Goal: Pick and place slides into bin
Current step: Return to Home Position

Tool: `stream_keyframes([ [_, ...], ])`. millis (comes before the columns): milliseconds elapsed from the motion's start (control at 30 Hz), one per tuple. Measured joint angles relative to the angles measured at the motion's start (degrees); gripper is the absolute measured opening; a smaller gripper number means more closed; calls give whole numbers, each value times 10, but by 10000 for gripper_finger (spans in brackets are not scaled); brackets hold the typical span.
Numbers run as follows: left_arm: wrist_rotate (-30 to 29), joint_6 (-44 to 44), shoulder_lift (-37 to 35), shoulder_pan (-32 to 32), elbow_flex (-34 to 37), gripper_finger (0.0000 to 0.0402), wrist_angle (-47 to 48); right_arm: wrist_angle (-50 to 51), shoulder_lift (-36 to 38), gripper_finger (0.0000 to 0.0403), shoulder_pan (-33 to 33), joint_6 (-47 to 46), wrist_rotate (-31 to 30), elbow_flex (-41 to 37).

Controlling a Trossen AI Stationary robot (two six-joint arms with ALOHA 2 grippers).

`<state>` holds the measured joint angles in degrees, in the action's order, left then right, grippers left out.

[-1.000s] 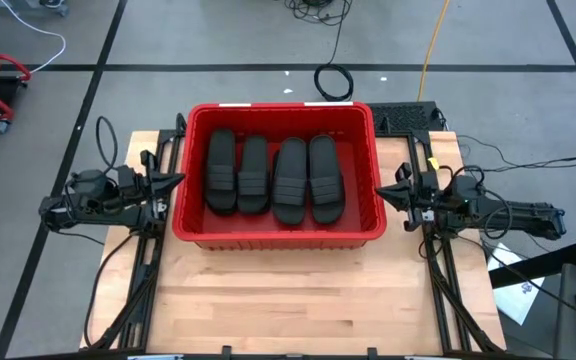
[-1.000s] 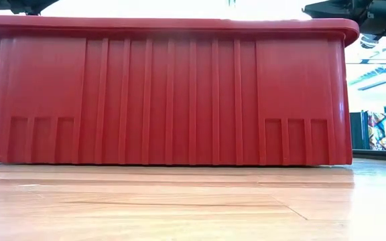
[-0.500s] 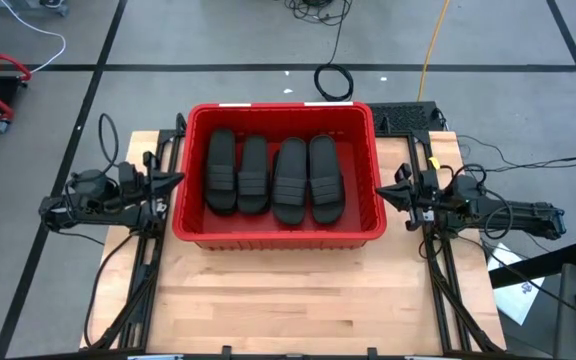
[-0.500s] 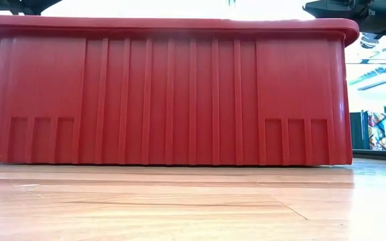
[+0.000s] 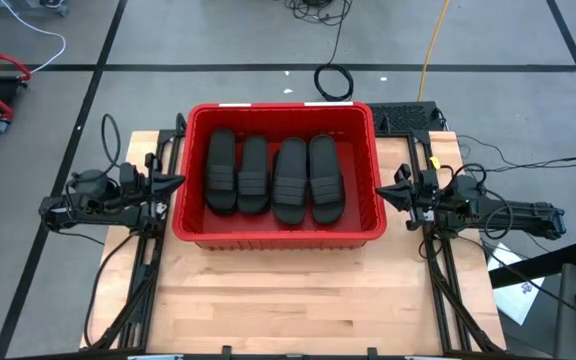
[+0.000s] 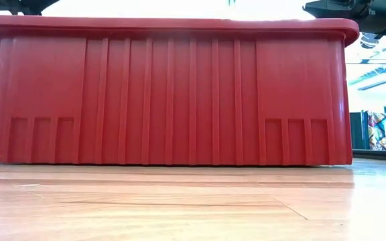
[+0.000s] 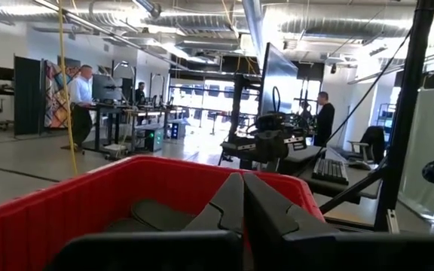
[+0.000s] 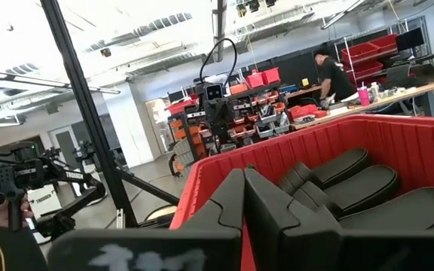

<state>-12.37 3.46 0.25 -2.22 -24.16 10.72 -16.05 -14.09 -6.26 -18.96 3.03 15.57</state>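
High view: the bin (image 5: 280,238) is seen on the far half of the wooden table (image 5: 288,300), midway between the two arms, with the slides (image 5: 290,180) laid inside it. Four slides are visible on top, side by side in a row, their length running from the near wall to the far wall. Whatever lies beneath them is hidden.

The left gripper (image 5: 173,181) is held just beside the bin's left wall and the right gripper (image 5: 383,192) just beside its right wall, both pointed at the bin. In the wrist views the left arm's fingers (image 7: 228,207) and the right arm's fingers (image 8: 228,199) are pressed together tip to tip, with nothing gripped. The slides lie beyond the tips, past the rim, apart from both pairs of fingers.

The bin is made of smooth red plastic, rectangular, with a thick rounded rim. In the low view its near wall is marked by upright ribs and small slots near the base. The slides are matte black, with a wide strap crossed by ribs. The table is of pale wood strips. The fingers are dark, angular and tapered.
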Motion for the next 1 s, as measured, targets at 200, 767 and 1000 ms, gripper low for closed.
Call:
stream_keyframes([
  [200,4,-3,0,0,0,8,4,0,0,0,0,1,0,0],
  [767,65,-2,0,0,0,31,28,0,0,0,0,-27,0,0],
  [1000,65,-2,0,0,0,31,28,1,0,0,0,-27,0,0],
])
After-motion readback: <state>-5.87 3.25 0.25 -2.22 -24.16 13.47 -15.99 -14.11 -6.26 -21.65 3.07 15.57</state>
